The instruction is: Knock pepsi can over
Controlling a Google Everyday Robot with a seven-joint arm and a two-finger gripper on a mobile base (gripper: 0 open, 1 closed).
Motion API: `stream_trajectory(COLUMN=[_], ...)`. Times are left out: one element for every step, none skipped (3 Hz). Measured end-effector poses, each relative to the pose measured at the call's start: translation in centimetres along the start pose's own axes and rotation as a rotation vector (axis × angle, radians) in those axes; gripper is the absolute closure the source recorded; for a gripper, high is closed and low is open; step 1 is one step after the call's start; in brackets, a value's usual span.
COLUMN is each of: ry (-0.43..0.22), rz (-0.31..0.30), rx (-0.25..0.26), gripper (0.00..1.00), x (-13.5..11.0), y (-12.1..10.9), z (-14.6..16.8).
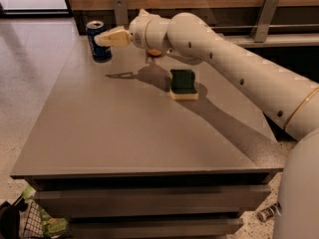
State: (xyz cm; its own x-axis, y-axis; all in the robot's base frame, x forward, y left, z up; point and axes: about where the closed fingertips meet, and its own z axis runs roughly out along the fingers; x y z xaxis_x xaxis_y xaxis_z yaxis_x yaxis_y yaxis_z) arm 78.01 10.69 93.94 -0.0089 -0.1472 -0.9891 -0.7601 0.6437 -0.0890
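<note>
The gripper point(100, 39) is hovering over the table point(124, 133), fingers point(113, 36) wide open. The pepsi can point(101, 53) is standing at their tips, possibly touching.

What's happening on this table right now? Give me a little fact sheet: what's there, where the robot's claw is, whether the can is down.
surface: grey table
pepsi can: upright, far left corner
gripper: level with the can's upper half, right at it; contact unclear
sponge: green side up, mid-table
orange: mostly hidden behind the arm
can knocked over: not yet
</note>
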Motion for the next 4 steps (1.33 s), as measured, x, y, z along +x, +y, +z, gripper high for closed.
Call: stream_trajectory(ry=[-0.060,-0.083,-0.060,-0.029], rz=[0.031,0.049,0.062,0.080], rx=[-0.023,-0.053,-0.079,-0.081], gripper=[0.00,0.00,0.00,0.00], x=[0.6,1.1,1.9,3.4], y=[0.8,2.3,3.6,4.1], z=[2.8,5.0,6.4,7.2])
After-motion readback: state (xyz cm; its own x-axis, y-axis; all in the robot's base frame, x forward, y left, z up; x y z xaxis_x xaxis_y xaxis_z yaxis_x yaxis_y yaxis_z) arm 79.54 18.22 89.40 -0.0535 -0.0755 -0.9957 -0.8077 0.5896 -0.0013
